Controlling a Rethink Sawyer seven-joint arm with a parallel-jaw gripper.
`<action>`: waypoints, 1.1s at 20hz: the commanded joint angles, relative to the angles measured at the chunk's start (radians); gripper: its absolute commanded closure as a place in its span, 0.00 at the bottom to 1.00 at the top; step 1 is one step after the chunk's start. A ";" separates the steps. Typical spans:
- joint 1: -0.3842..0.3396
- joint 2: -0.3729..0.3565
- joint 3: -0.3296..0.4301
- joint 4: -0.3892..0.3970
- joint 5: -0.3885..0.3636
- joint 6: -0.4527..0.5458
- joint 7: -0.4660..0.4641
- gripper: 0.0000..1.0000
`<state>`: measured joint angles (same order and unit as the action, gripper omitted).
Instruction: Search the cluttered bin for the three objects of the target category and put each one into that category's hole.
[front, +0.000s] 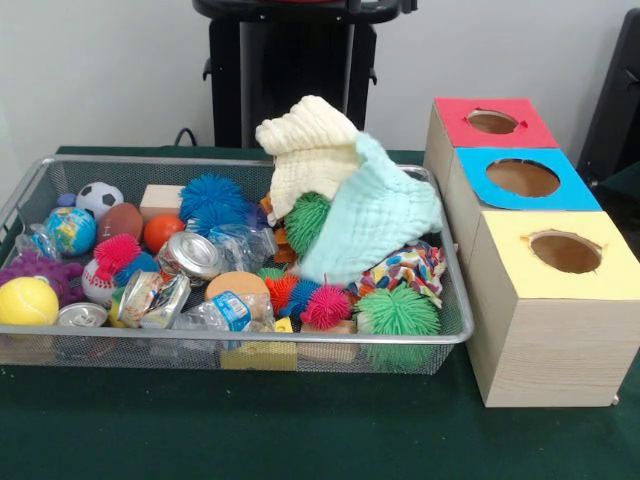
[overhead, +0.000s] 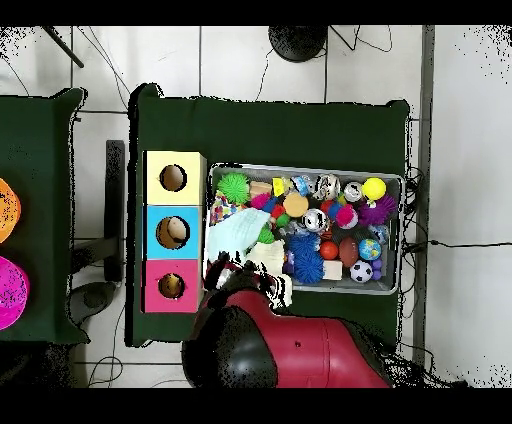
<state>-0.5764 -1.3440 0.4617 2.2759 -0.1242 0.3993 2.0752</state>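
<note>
Cloths dominate the wire bin (front: 452, 335): a cream cloth (front: 310, 150) and a mint cloth (front: 375, 215) heaped at its one o'clock corner, draped over spiky balls and hiding whatever lies beneath. At three o'clock stands the sorting box (front: 545, 330) with its yellow, blue and red holes. From overhead, the red arm (overhead: 290, 350) reaches over the bin's six o'clock edge above the cloths; I cannot tell the gripper's state. Target objects remain unidentifiable among cans, bottles and balls.

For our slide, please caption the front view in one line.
Wire bin crammed with toys, cans and cloths beside three wooden boxes with red, blue and yellow holed tops.
</note>
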 joint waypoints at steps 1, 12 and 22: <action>-0.005 0.020 0.065 0.036 -0.092 -0.051 -0.093 0.00; 0.029 -0.235 0.022 0.006 0.146 0.251 -0.245 0.00; 0.081 -0.359 -0.048 -0.034 0.208 0.417 -0.358 0.00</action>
<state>-0.5098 -1.6190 0.4630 2.2603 0.0251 0.6729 2.0678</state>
